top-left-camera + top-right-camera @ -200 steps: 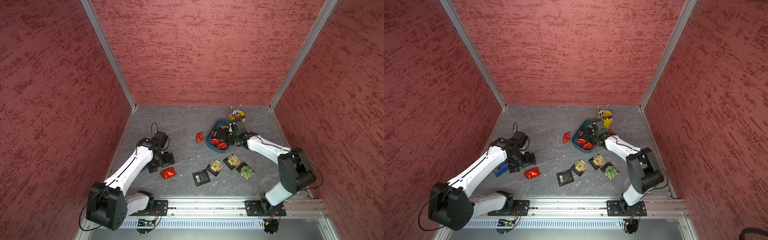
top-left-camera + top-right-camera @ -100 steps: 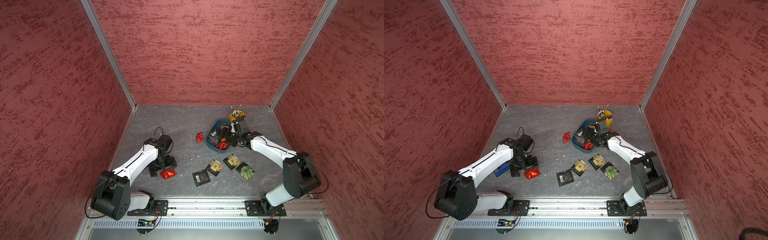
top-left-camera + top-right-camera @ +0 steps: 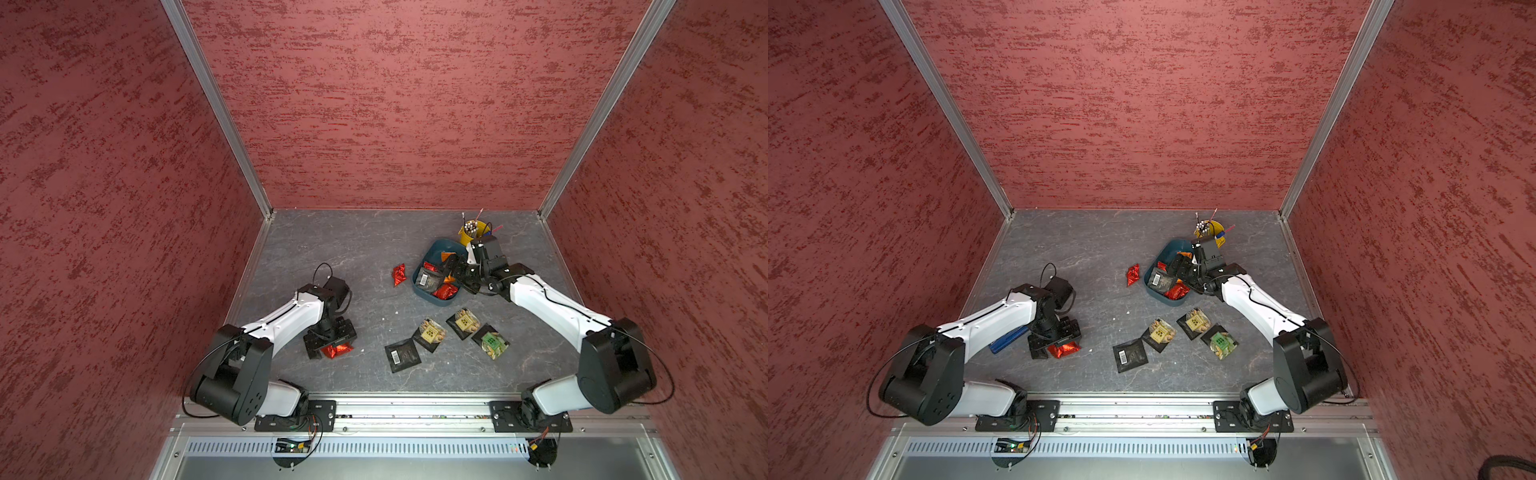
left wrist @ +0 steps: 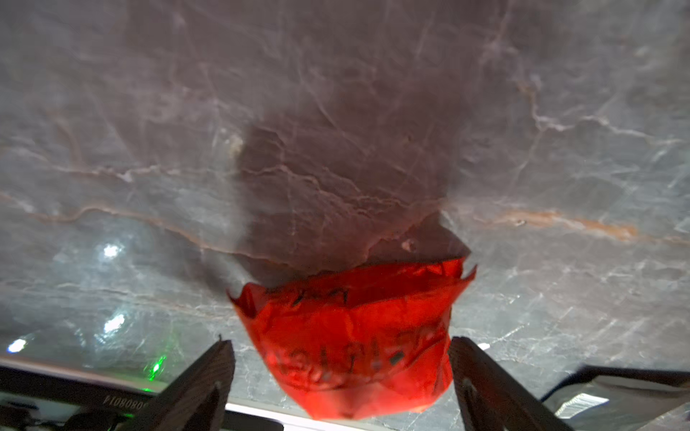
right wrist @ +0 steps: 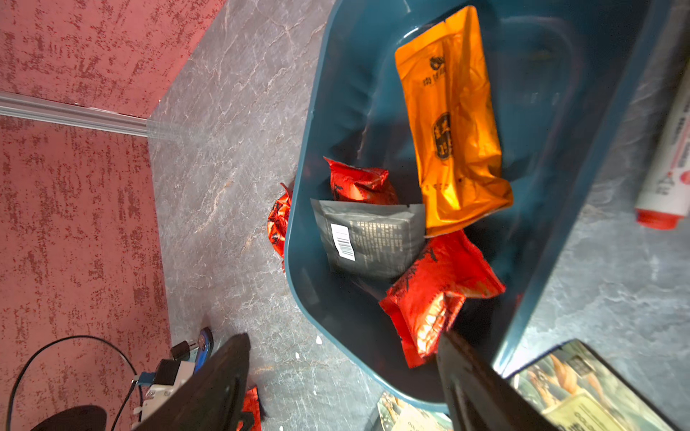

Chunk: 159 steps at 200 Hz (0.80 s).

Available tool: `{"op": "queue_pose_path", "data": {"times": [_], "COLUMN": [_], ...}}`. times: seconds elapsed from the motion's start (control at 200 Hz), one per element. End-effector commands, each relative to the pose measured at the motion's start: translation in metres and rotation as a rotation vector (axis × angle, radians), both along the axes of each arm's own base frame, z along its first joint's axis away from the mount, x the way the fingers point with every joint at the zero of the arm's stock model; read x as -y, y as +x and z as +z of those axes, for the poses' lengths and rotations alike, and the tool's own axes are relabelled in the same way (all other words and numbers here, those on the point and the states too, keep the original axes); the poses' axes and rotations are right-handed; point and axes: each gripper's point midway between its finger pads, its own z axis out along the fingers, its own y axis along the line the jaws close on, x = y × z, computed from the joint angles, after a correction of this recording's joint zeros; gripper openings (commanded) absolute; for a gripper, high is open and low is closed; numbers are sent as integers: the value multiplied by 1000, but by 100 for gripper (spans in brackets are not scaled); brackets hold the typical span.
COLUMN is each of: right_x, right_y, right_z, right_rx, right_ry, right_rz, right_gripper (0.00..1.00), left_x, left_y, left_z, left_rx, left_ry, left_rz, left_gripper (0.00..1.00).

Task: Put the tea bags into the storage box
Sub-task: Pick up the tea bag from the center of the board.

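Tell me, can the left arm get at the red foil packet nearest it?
Probably yes: the left arm's open fingers stand either side of the red foil packet, with nothing in between.

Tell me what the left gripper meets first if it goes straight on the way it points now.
The red foil tea bag. The left gripper points down at the table with its jaws open, and the bag lies between the fingers in the wrist view. The remaining gap is unclear.

Crinkly glossy red foil tea bags [image 5: 437,294]; smooth glossy plastic storage box [image 5: 336,93]; matt veined stone-look table [image 5: 231,149].
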Motion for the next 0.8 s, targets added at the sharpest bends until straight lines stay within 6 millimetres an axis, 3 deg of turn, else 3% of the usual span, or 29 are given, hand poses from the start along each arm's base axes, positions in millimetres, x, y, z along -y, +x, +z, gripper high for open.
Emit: {"op": "queue_pose_path", "data": {"times": [0.0,0.536,0.791], "right_x": [1,15,25], "right_y": [3,-16,-35], "right_z": [26,48,38], "right_rx": [53,88,62], "right_ry": [4,0,22], "right_rz": [5,-30,-75], "right_gripper": [84,84,84], "left_x": [2,12,39], "left_y": [6,16,41], "left_z": [-6,0,36], "left_rx": [20,73,166], "left_ry": [-2,-53,-144], "left_rz": [5,-32,-66], "left_gripper": [89,62,62]}}
